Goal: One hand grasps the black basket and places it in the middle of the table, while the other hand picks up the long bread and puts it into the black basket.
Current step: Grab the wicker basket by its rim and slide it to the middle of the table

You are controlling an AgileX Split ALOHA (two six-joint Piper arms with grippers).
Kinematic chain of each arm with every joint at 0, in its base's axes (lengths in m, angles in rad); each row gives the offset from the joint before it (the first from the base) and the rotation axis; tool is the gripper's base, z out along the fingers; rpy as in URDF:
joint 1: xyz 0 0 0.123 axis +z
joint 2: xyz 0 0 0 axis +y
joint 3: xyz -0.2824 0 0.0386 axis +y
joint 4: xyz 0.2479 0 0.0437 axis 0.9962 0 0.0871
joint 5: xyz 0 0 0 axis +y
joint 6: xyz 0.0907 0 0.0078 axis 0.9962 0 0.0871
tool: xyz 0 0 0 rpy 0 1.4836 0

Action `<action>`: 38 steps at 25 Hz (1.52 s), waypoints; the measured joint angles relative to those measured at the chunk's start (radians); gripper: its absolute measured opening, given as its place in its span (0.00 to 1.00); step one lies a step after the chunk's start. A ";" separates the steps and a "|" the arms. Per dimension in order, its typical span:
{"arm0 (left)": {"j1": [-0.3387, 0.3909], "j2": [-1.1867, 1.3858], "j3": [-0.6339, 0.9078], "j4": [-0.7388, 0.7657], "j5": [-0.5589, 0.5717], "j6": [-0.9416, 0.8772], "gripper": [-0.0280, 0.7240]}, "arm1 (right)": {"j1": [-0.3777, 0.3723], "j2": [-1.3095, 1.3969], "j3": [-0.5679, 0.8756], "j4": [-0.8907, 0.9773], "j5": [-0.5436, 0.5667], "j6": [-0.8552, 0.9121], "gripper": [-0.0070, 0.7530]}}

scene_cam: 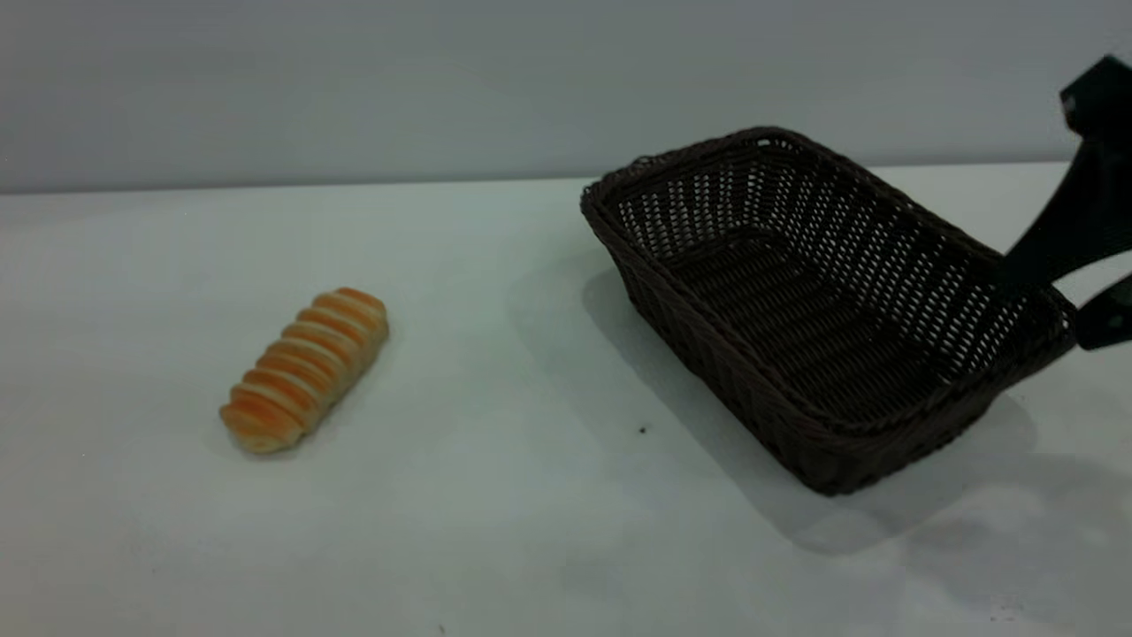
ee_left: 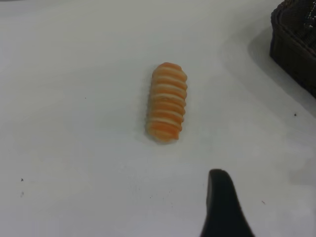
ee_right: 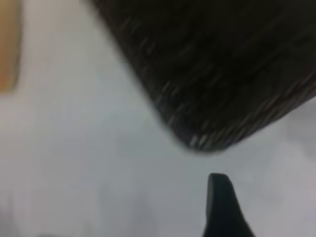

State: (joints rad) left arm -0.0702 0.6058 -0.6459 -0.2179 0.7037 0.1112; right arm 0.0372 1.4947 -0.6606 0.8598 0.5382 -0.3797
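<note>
The black basket (scene_cam: 796, 301) is right of the table's middle, flat on the white table (scene_cam: 531, 495), with a shadow under it. My right gripper (scene_cam: 1048, 299) comes in from the right edge and is open at the basket's right rim, both fingers still above it. The right wrist view shows a blurred basket corner (ee_right: 217, 74) over the table. The long bread (scene_cam: 305, 369) lies on the table at the left, untouched. In the left wrist view the bread (ee_left: 167, 102) lies a short way ahead of my left gripper (ee_left: 220, 200), which hovers above the table.
A grey wall runs behind the table's far edge. A corner of the basket (ee_left: 296, 44) shows in the left wrist view, apart from the bread. A few dark specks (scene_cam: 643, 431) dot the tabletop between bread and basket.
</note>
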 joint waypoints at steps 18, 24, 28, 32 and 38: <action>0.000 0.000 0.000 0.000 0.000 0.000 0.68 | 0.000 0.279 -0.026 0.304 -0.180 -0.010 0.63; 0.000 0.000 0.000 0.001 0.000 0.000 0.68 | 0.000 0.330 -0.030 0.403 -0.233 -0.022 0.63; 0.000 0.000 0.000 0.001 0.000 0.000 0.68 | 0.000 0.366 -0.054 0.435 -0.265 -0.022 0.63; 0.000 0.000 0.000 0.001 0.000 -0.001 0.68 | 0.000 0.438 -0.113 0.467 -0.299 -0.022 0.63; 0.000 0.000 0.000 0.001 0.000 -0.001 0.68 | 0.000 0.564 -0.194 0.474 -0.312 -0.015 0.43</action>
State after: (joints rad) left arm -0.0702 0.6058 -0.6459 -0.2170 0.7037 0.1100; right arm 0.0372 2.0586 -0.8544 1.3336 0.2265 -0.3946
